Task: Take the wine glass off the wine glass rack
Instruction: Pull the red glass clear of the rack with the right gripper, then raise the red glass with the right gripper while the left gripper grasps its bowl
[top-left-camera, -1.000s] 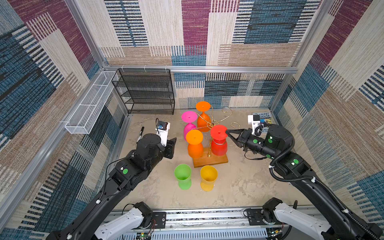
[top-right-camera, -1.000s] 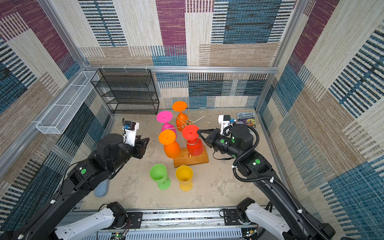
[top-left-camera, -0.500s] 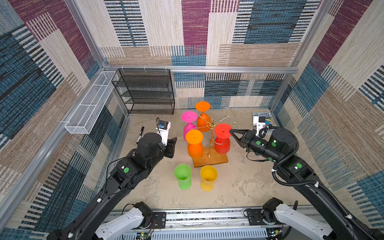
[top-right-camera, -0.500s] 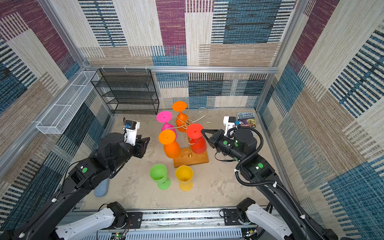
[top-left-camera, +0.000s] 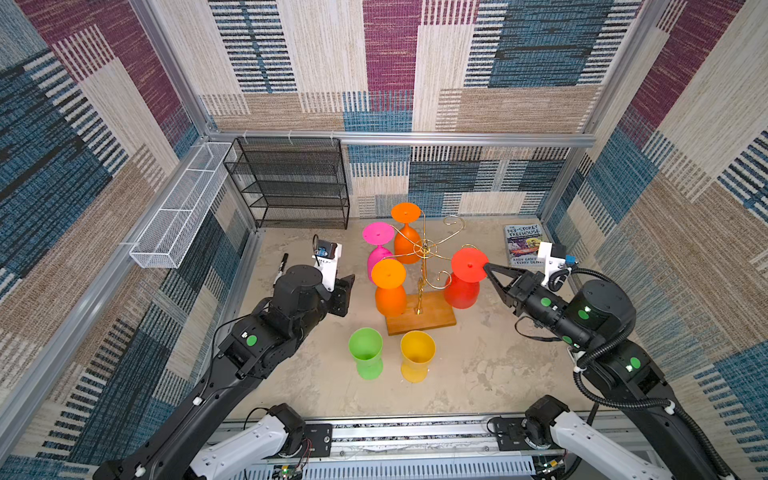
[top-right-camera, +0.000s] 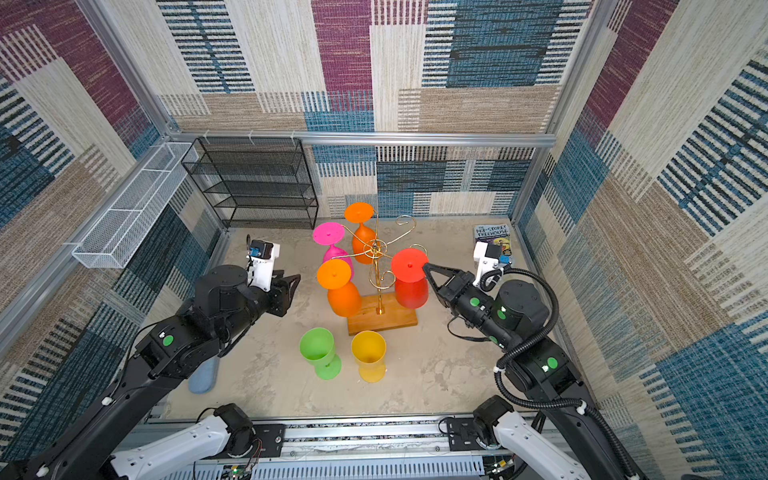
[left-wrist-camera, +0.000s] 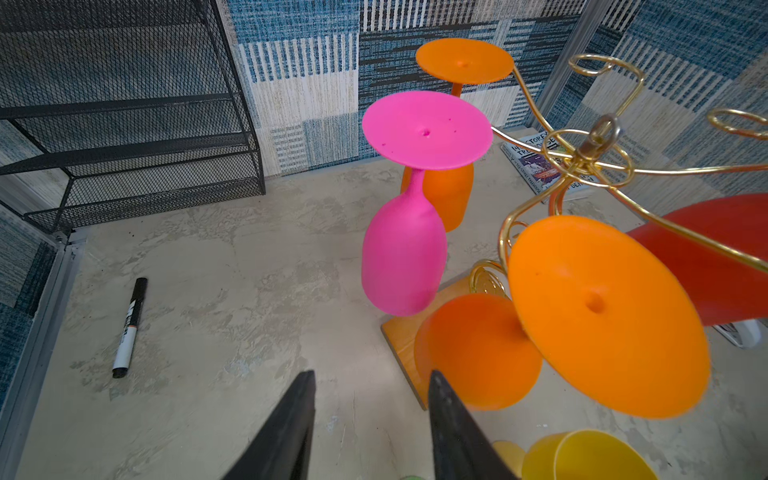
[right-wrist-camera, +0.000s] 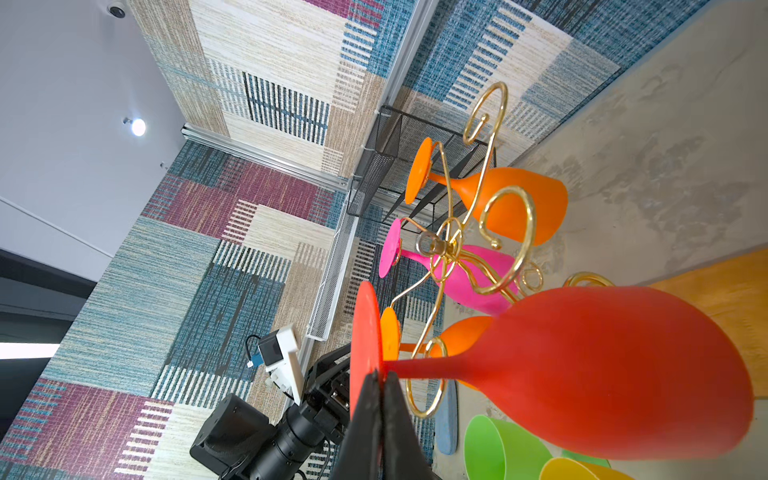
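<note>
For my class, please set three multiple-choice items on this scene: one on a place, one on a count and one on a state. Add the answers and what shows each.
1. Where are the green glass and the yellow glass relative to the wine glass rack?
A) behind it
B) hung on its arms
C) in front of it, upright on the table

2. How many orange glasses hang upside down on the rack?
A) one
B) two
C) four

3. What is the right claw doing?
A) shut on the foot of the red glass
B) open above the yellow glass
C) shut on nothing, resting on the table

Answers:
1. C: both stand mouth-up just in front of the wooden base.
2. B: both top views show two orange bowls hanging mouth-down.
3. A: the right wrist view shows the tips pinching the red foot's rim.
</note>
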